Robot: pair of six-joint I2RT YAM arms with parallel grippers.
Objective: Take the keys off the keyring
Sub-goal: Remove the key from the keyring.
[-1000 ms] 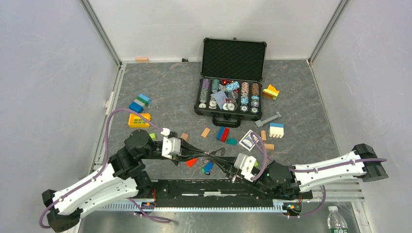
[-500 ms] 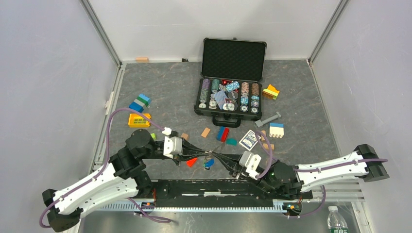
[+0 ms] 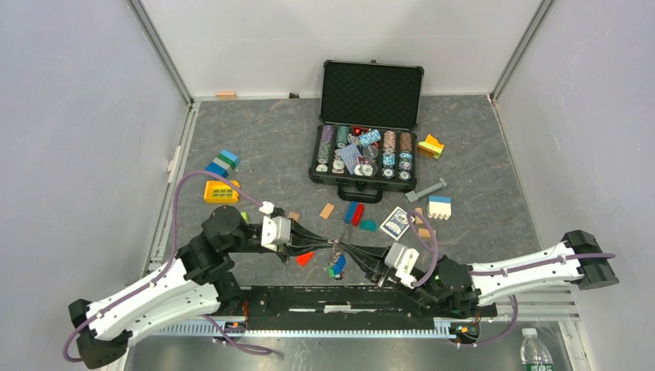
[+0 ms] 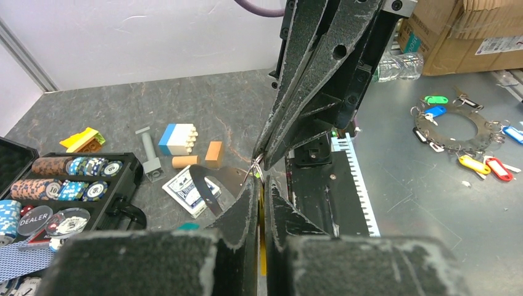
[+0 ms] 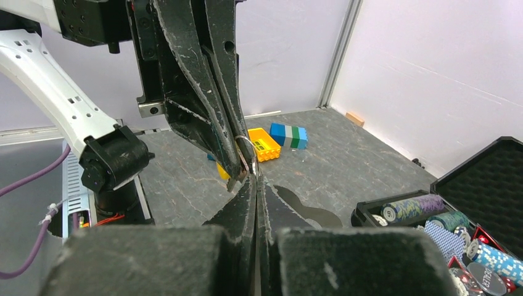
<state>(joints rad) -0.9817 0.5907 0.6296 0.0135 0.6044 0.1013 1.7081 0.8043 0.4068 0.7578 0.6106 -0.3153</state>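
The thin wire keyring (image 5: 245, 150) hangs above the mat between both grippers, whose tips meet nose to nose. My right gripper (image 5: 254, 177) is shut on the ring's wire. My left gripper (image 4: 262, 180) is shut with a yellow key (image 4: 261, 237) pinched between its fingers, and the ring (image 4: 256, 168) sits at its tips. In the top view a blue key (image 3: 338, 263) and a green one (image 3: 332, 272) dangle below the ring (image 3: 338, 249). A red block (image 3: 306, 258) lies on the mat just left of them.
An open black poker chip case (image 3: 363, 178) stands behind. A playing-card box (image 3: 395, 224), small wooden and coloured blocks (image 3: 353, 213) and a yellow block (image 3: 221, 191) are scattered on the grey mat. The black base rail (image 3: 340, 297) runs just in front of the grippers.
Both grippers have shifted slightly to the right with the ring still held between them. The blue key has swung beneath it. The red block has stayed put.
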